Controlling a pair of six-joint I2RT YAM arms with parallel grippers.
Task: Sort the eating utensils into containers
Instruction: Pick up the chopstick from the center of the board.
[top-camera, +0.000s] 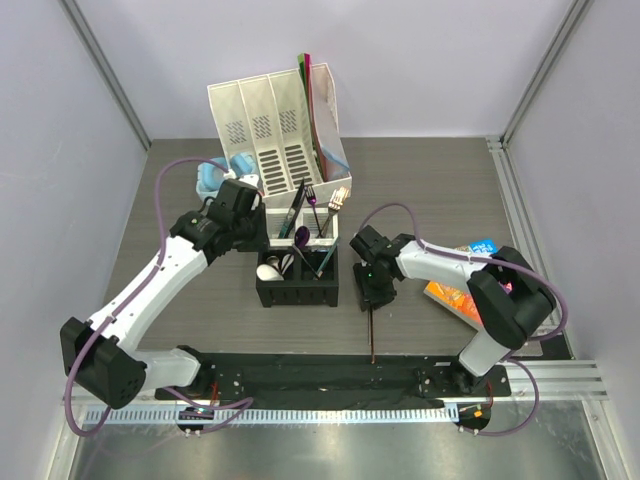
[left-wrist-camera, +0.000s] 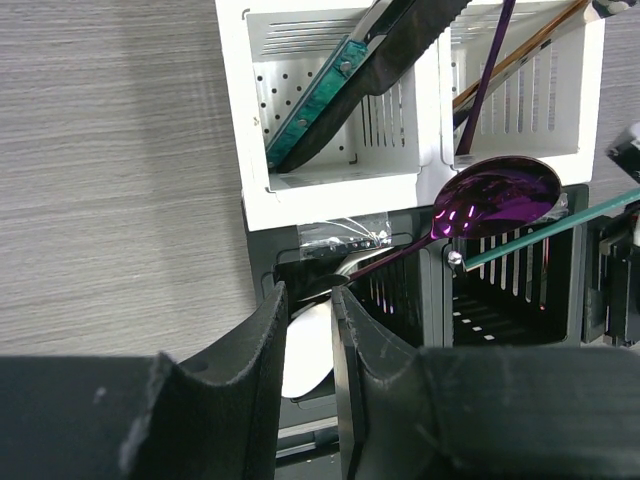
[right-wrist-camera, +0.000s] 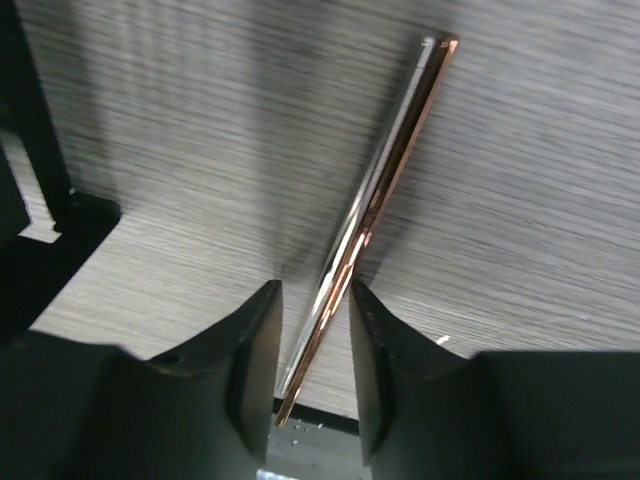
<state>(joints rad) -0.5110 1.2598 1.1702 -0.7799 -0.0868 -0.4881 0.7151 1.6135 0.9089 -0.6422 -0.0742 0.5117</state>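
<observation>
1. Left arm. The left gripper (left-wrist-camera: 308, 300) is at the left side of the four-cell caddy (top-camera: 297, 297), over a black cell. Its jaws stand a narrow gap apart, and a white ceramic spoon (left-wrist-camera: 305, 355) shows in that gap. The frames do not show whether the fingers press on the spoon or merely straddle it.

2. Caddy. It stands at mid-table, in front of the white file organiser (top-camera: 270, 125). One white cell holds a teal-handled knife (left-wrist-camera: 320, 105). A purple spoon (left-wrist-camera: 497, 195) leans across the caddy, its bowl over the border between the white and black cells.

3. Right arm. The right gripper (right-wrist-camera: 313, 300) is just right of the caddy, low over the table (top-camera: 430, 190). A copper-coloured chopstick (right-wrist-camera: 385, 170) runs between its jaws and points toward the near edge of the table. The gaps on either side are slim. A firm clamp cannot be confirmed, because the wrist view is blurred.

4. Step in hand (judgement). The right arm is picking up the chopstick, one of two utensils seen outside the caddy.

5. Next move (judgement). First confirm full jaw contact. Next, lift until the long shaft clears the table, tilt it upright, and carry it left over a cell. The arms are close together, so the left arm should hold clear.
</observation>
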